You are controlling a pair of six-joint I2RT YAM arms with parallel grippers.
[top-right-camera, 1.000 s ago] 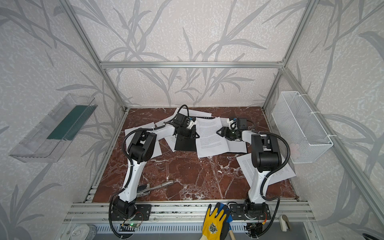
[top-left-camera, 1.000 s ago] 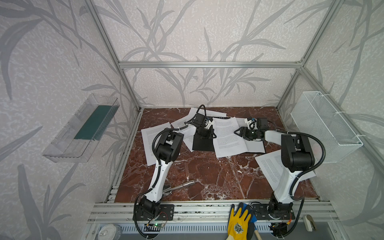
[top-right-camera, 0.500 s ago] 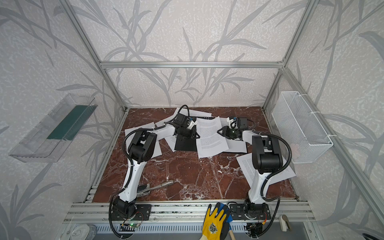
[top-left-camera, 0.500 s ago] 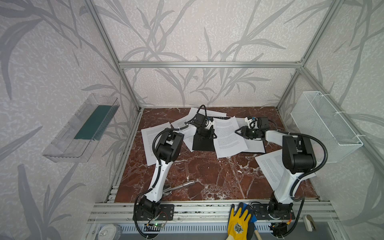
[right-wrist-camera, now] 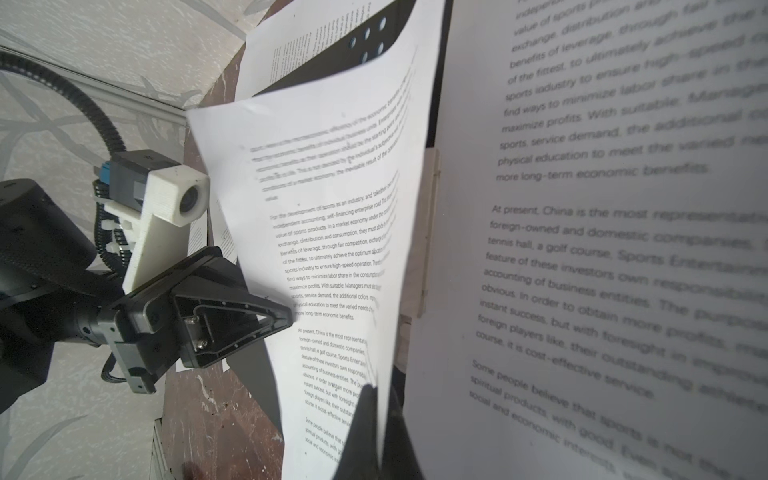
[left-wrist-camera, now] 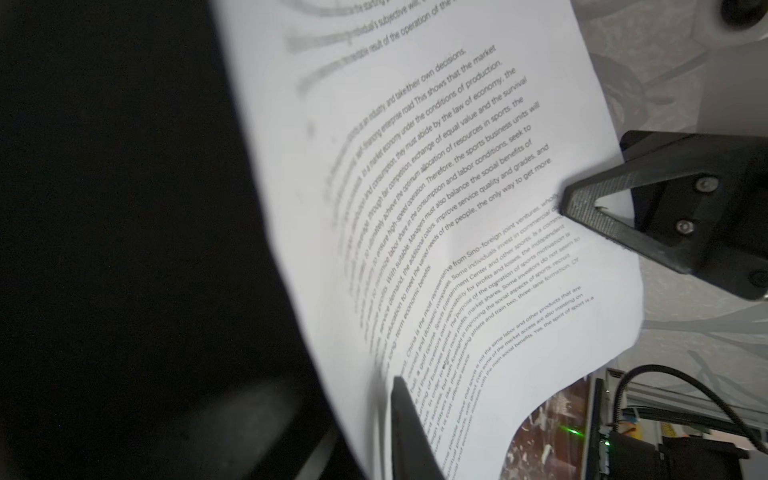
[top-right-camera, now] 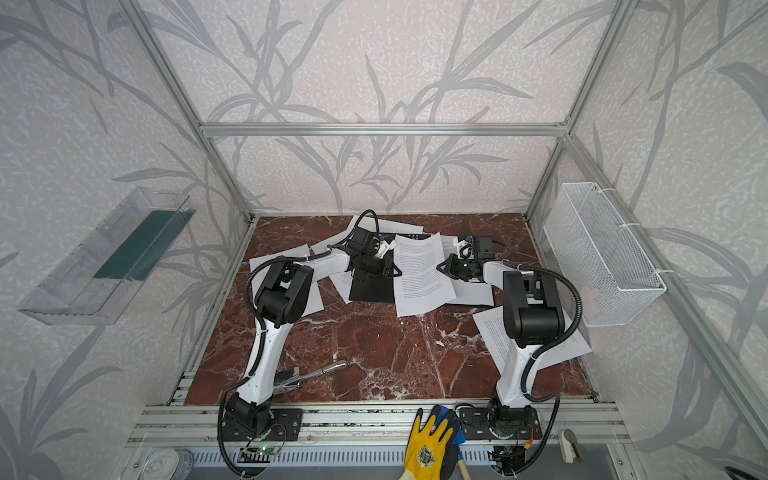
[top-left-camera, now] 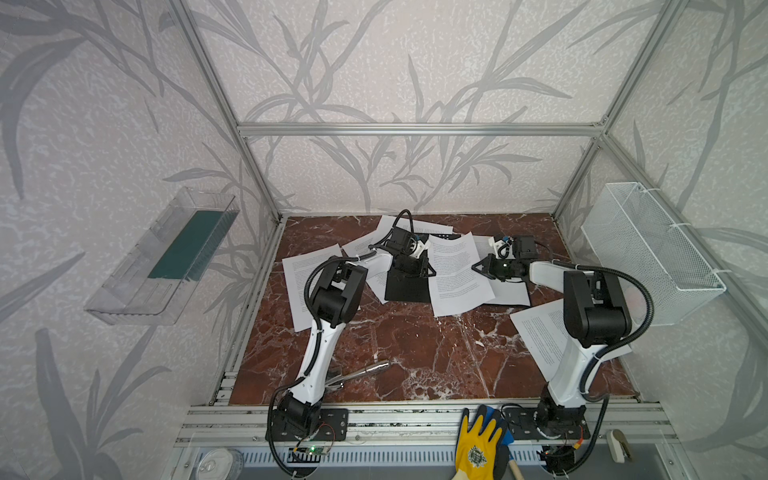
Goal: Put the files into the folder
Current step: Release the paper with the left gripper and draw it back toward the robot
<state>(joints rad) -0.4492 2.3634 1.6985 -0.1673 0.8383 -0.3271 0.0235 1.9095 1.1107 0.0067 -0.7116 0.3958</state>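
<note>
Right gripper [top-left-camera: 475,267] clamped, left gripper [top-left-camera: 430,272] ajar

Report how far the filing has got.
Done: the folder lies open, and one sheet seems to lie in it already. In hand: the right gripper pinches the middle sheet over it, the left gripper at its other edge. Left: the loose sheets scattered around, such as the near-right sheet.

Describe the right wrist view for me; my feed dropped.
The right gripper pinches the edge of a printed sheet, which curves away toward the left gripper at its far edge. A second printed sheet, blurred, lies close alongside, with the dark folder showing between them.
</note>
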